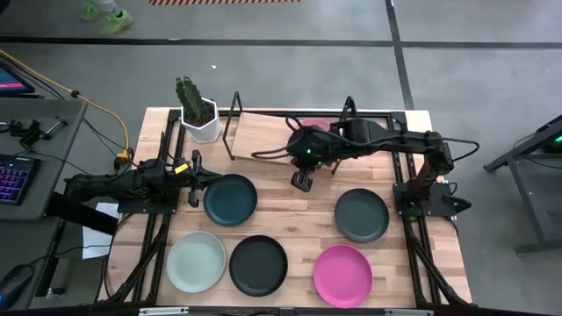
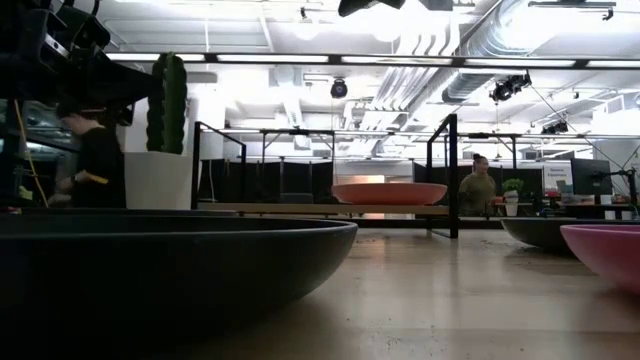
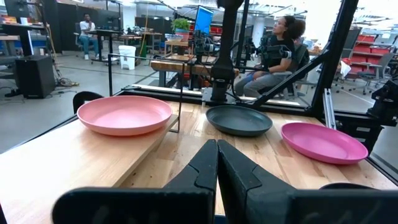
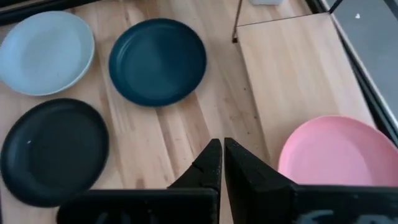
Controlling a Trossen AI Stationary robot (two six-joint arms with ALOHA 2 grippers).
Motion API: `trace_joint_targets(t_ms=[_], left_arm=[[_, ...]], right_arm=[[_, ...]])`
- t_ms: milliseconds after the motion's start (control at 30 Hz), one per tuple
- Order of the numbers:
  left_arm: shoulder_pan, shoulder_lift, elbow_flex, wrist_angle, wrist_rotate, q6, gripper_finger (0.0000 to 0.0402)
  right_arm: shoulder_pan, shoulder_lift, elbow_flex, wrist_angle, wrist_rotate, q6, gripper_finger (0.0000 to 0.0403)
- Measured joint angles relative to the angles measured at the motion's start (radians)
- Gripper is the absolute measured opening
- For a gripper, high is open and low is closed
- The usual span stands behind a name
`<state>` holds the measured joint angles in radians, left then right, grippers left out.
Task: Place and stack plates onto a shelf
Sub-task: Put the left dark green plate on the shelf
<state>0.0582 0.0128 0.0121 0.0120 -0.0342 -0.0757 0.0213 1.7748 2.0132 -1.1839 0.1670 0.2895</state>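
While the high view looks straight down, the shelf (image 1: 263,132) runs lengthwise across the table's far edge, one light pink plate (image 1: 318,125) on its right half; five plates lie on the tabletop: dark teal (image 1: 230,199), dark grey (image 1: 361,215), mint-white (image 1: 196,262), black (image 1: 257,265), magenta (image 1: 342,276). Right gripper (image 1: 301,183) hangs closed, empty, before the shelf. Left gripper (image 1: 194,198) sits closed, empty, beside the teal plate. Low view: the pink plate rests flat on the board. Wrist views show both finger pairs pressed together.
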Motion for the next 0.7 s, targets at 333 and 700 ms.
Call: trace_joint_targets(t_ms=[333, 700], left_arm=[[0.000, 0.000, 0.000, 0.000, 0.000, 0.000, 0.0000], [0.000, 0.000, 0.000, 0.000, 0.000, 0.000, 0.0000]], right_arm=[[0.024, -0.014, -0.020, -0.090, 0.044, 0.028, 0.0000], [0.093, -0.647, -0.892, 0.538, 0.065, 0.404, 0.0000]])
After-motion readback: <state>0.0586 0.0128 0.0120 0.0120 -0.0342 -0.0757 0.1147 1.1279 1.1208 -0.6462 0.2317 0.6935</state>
